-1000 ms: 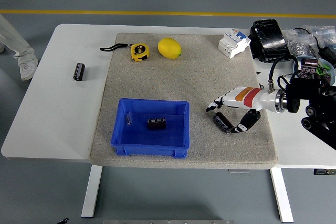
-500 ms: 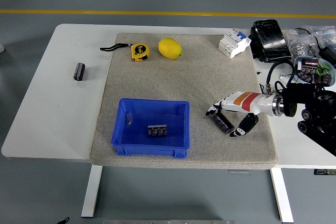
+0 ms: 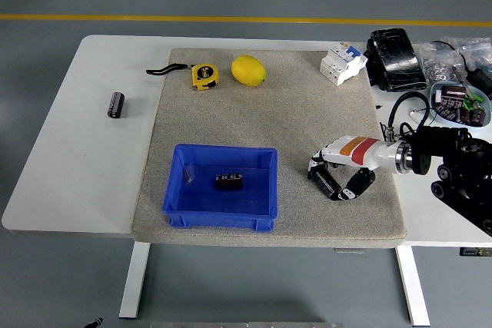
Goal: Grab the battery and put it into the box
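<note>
A dark cylindrical battery [image 3: 324, 183] lies on the grey mat [image 3: 292, 105] at the right. My right hand [image 3: 335, 175] has its fingers curled down around this battery, with the thumb on its near side. The battery still rests on the mat. The blue box [image 3: 221, 187] stands on the mat to the left of the hand and holds a dark battery [image 3: 229, 181]. Another battery [image 3: 115, 104] lies on the white table at the far left. My left arm is out of view.
A yellow tape measure [image 3: 203, 75] and a lemon [image 3: 248, 71] lie at the mat's far edge. A white breaker [image 3: 342, 62], a black pack [image 3: 393, 57] and a bowl of parts [image 3: 458, 103] stand at the back right.
My right hand has lowered and its fingers have closed in around the battery on the mat. A person's leg at the far left has left the view.
</note>
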